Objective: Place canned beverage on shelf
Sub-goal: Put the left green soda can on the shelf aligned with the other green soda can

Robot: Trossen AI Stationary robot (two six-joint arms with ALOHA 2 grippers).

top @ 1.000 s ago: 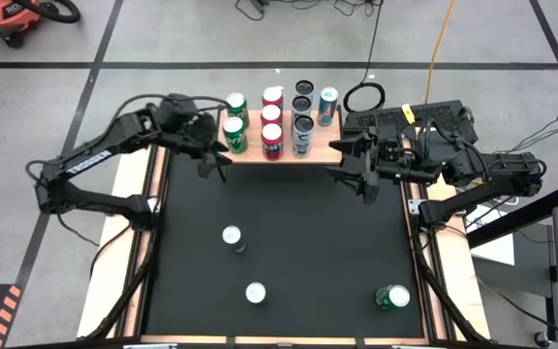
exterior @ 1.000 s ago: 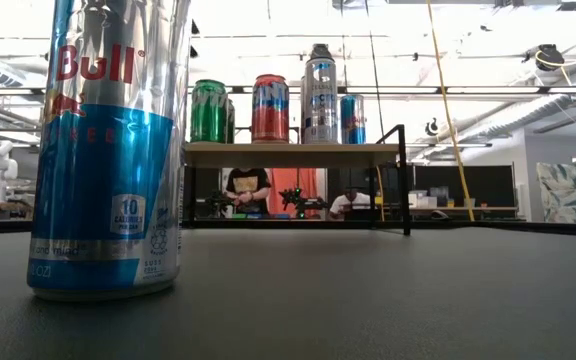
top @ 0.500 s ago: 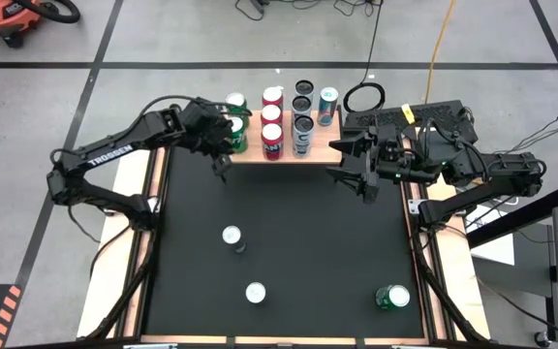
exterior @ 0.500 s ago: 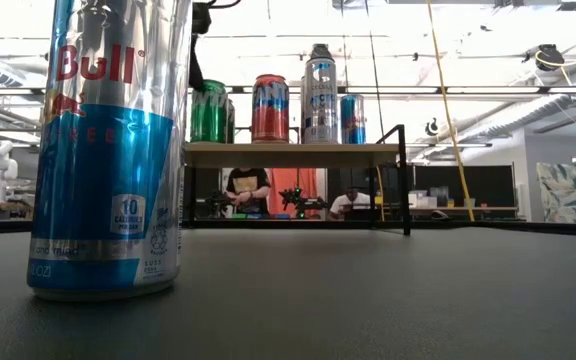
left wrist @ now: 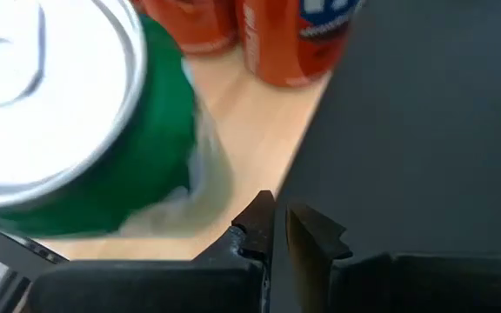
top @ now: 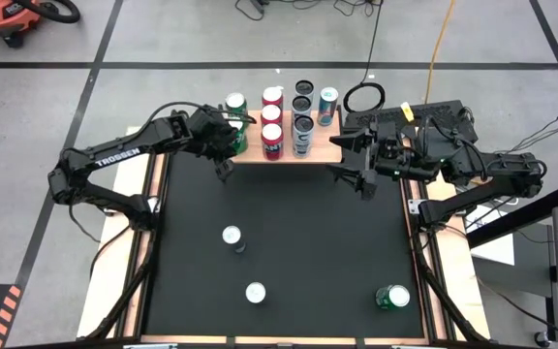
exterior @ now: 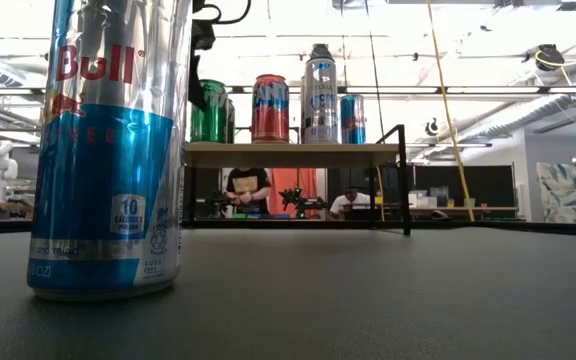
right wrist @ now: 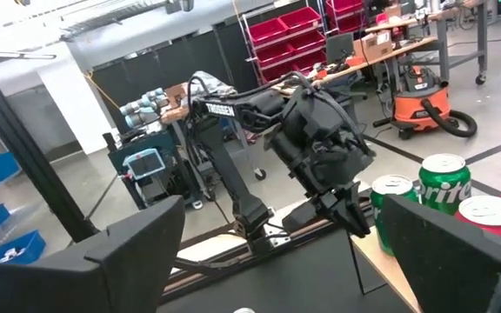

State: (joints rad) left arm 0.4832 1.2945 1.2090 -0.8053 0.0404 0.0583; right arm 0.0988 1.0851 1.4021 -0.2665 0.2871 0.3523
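Note:
The shelf (top: 324,146), a light-wood board on black legs, stands at the table's far edge and carries several upright cans: green (top: 236,102), red (top: 272,136), dark (top: 303,126) and blue (top: 328,97). My left gripper (top: 224,171) hangs shut and empty just off the shelf's near left corner, beside the nearer green can (left wrist: 146,156). My right gripper (top: 361,167) hovers open and empty off the shelf's right end. Loose cans stand on the black table: two silver-topped (top: 232,236) (top: 256,292) and a green one (top: 392,297).
A tall blue-and-silver can (exterior: 113,150) fills the left of the low view, close to that camera. The shelf board (exterior: 288,154) stands well above the table on thin legs. Bare black table (top: 308,233) lies between the shelf and the loose cans. People sit in the room behind.
My left gripper has moved a little toward the table's right edge and down, ending at the shelf's near left corner, and its fingers have shut on nothing. The cans have stayed where they were.

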